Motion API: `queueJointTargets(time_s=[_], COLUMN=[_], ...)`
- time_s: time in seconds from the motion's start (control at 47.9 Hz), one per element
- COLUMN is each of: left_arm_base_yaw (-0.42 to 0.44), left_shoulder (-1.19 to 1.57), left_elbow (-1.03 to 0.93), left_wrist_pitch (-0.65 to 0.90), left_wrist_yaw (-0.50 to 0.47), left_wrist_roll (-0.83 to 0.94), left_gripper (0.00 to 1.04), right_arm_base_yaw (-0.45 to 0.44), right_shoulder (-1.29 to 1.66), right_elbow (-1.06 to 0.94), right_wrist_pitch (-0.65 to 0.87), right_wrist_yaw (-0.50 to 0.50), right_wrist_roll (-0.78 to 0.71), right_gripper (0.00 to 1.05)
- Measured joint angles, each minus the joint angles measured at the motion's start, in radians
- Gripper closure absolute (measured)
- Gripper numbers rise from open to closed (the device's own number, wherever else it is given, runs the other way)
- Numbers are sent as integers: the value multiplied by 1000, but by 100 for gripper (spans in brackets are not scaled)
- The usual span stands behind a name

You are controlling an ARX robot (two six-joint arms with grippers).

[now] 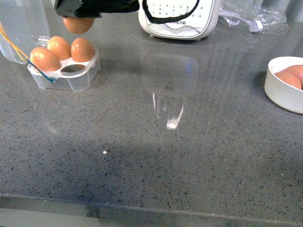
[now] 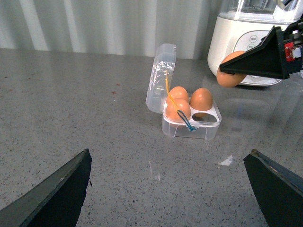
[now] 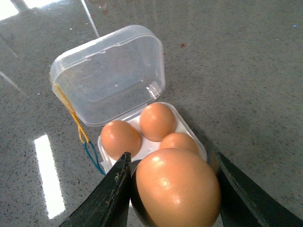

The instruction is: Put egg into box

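Observation:
My right gripper [image 1: 79,17] is shut on the egg [image 1: 78,26], a smooth orange-brown one, and holds it in the air above the box [image 1: 71,80]. In the right wrist view the egg [image 3: 177,189] fills the space between the two black fingers [image 3: 111,194], above the box's near corner. The clear box [image 3: 109,75] stands with its lid raised and holds three brown eggs [image 1: 59,47]; one hollow [image 2: 207,116] is bare. My left gripper [image 2: 169,156] is open over bare countertop, well short of the box [image 2: 189,130].
A white appliance [image 1: 180,19] stands at the back, close behind the held egg. A round white bowl [image 1: 279,90] with more brown eggs sits at the right edge. A crumpled plastic bag [image 1: 251,19] lies at the back right. The counter's front edge [image 1: 151,205] runs along the bottom.

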Motion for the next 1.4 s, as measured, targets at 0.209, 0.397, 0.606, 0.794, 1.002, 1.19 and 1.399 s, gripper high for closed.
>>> queueJointTargets(time_s=[0.209,0.397,0.606,0.794,1.002,1.19,1.399], left_arm_base_yaw=[0,0,0,0,0,0,0], left_shoulder=[0,0,0,0,0,0,0], left_elbow=[0,0,0,0,0,0,0], left_wrist_pitch=[0,0,0,0,0,0,0], left_wrist_yaw=[0,0,0,0,0,0,0], left_wrist_roll=[0,0,0,0,0,0,0], left_gripper=[7,7,7,7,7,7,7], right_arm_base_yaw=[35,32,28,31,34,43,44], right_shoulder=[37,47,47,64,91,97,98], right_elbow=[11,10,8,8,9,13,16], right_wrist_pitch=[-11,-18,-19,-29,-32,-32,-37], right_wrist_yaw=[5,14,13,18,24,28,29], right_wrist_roll=[-10,-22,-28,-38,-40,-40,-40], right_gripper=[62,62,62,62,62,62,41])
